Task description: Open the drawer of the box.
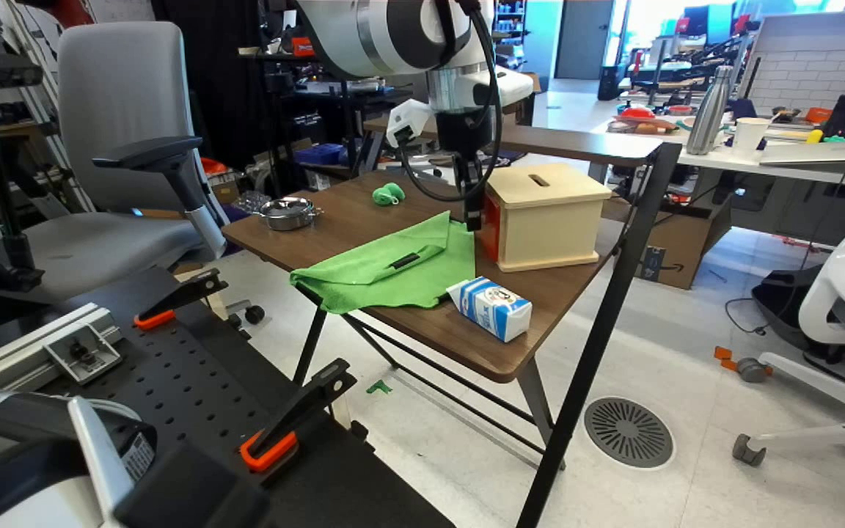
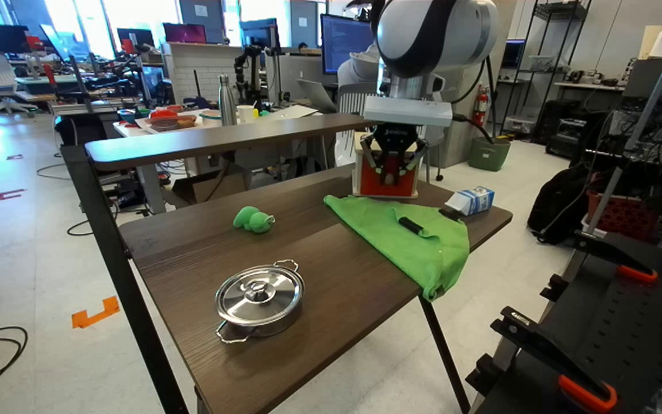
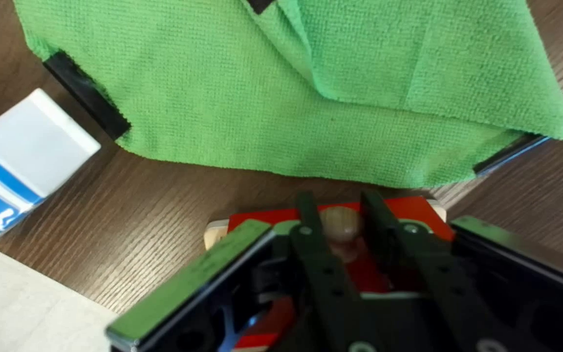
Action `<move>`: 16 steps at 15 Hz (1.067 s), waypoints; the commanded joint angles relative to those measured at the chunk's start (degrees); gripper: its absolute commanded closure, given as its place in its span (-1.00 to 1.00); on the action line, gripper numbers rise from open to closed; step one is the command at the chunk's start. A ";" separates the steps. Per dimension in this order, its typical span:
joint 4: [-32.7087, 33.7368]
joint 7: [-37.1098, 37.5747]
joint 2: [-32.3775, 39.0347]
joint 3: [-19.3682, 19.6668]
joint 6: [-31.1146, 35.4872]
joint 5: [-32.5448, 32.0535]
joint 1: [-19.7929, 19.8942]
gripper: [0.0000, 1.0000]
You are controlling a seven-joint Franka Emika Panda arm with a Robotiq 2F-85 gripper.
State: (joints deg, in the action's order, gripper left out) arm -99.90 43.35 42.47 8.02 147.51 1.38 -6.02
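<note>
The tan box (image 1: 551, 231) with a slotted pale top stands on the brown table in both exterior views. Its drawer front (image 2: 372, 185) looks red-orange and also shows in the wrist view (image 3: 257, 215). No gap shows between the drawer front and the box. A round wooden knob (image 3: 341, 225) sits on the drawer front. My gripper (image 2: 394, 177) points down in front of the drawer. In the wrist view my fingertips (image 3: 338, 208) stand close against both sides of the knob, with a gap about as wide as the knob. The fingers hide part of the drawer front.
A green cloth (image 1: 422, 271) lies on the table in front of the drawer. A blue-and-white carton (image 1: 492, 306) lies near the table edge. A lidded metal pot (image 2: 259, 299) and a green soft object (image 2: 253, 219) stand farther off. A raised shelf (image 2: 222, 138) runs behind.
</note>
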 commanded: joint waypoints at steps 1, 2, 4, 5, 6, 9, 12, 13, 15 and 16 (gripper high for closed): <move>-3.25 -2.65 -2.70 -1.52 0.72 1.59 -0.14 0.87; -3.74 -2.83 -2.97 -1.71 0.66 1.63 -0.17 0.87; -4.77 -2.86 -3.50 -1.92 0.42 1.59 -0.43 0.87; -5.51 -2.80 -3.92 -1.97 0.49 1.46 -0.65 0.87; -6.27 -2.89 -4.36 -2.25 0.44 1.52 -0.73 0.87; -8.25 -3.05 -5.45 -2.68 0.47 1.36 -1.19 0.87; -9.53 -2.96 -6.25 -3.09 0.29 1.42 -1.45 0.87; -9.81 -2.95 -6.44 -3.23 0.22 1.50 -1.41 0.87; -10.20 -2.94 -6.63 -3.45 -0.01 1.60 -1.31 0.87; -10.31 -2.90 -6.65 -3.51 -0.09 1.65 -1.27 -0.04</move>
State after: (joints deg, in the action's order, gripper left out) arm -108.50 42.69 37.64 5.37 147.51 1.46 -6.96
